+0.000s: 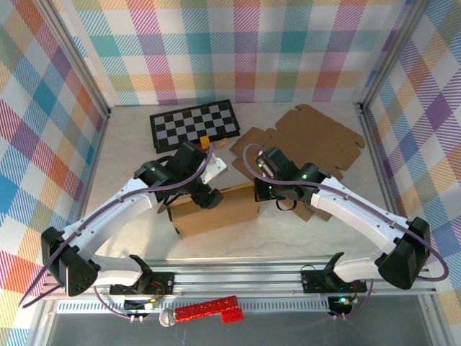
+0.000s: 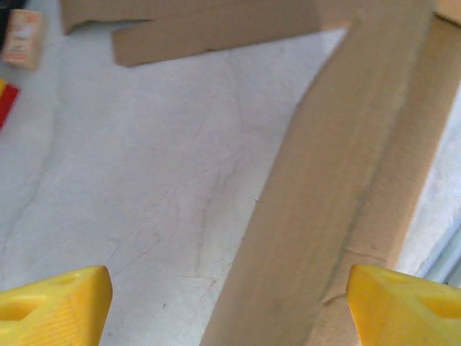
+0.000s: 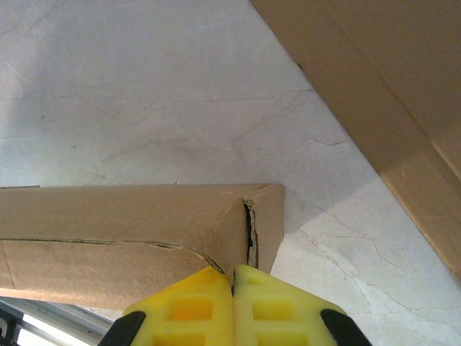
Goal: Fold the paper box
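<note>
L gripper [image 2: 229, 306] jaws wide, holding nothing, box [image 2: 324, 180] wall between them, prob. ready to pinch. R gripper [image 3: 233, 299] jaws shut, box corner just ahead, likely bracing it.

white arms, black joints, purple cables, yellow fingertips [image 3: 216, 306]

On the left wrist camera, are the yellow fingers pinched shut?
No, the left gripper's yellow fingers sit far apart at the bottom corners, with a strip of the cardboard box between them.
</note>
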You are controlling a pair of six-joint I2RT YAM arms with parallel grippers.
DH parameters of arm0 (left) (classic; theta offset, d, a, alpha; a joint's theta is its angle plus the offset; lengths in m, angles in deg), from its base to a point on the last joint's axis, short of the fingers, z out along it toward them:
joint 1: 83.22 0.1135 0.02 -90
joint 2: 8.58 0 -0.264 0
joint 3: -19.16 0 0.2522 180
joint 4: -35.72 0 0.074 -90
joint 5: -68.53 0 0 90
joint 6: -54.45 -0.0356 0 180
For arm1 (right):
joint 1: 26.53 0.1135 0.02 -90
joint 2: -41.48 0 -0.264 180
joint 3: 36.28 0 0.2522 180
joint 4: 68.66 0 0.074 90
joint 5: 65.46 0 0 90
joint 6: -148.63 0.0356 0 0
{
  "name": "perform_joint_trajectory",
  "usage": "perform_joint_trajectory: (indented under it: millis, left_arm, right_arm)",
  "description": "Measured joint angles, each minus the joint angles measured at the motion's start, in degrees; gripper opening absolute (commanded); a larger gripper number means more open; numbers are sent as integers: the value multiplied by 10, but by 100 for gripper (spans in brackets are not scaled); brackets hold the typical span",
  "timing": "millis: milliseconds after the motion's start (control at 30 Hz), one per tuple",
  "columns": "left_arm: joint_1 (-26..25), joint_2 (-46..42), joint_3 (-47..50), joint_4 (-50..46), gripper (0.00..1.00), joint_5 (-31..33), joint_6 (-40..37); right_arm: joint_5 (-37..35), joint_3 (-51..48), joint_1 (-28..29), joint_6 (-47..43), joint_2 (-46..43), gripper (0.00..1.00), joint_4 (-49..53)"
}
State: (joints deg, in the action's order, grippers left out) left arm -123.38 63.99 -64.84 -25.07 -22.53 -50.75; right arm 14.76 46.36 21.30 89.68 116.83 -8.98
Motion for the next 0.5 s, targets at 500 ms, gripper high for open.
perform_joint_trajectory:
  millis: [500]
  left_arm:
    - [50, -154, -26, -260, 62, 195, 303]
  right_arm:
    - [-13, 24, 3, 0, 27, 0, 3]
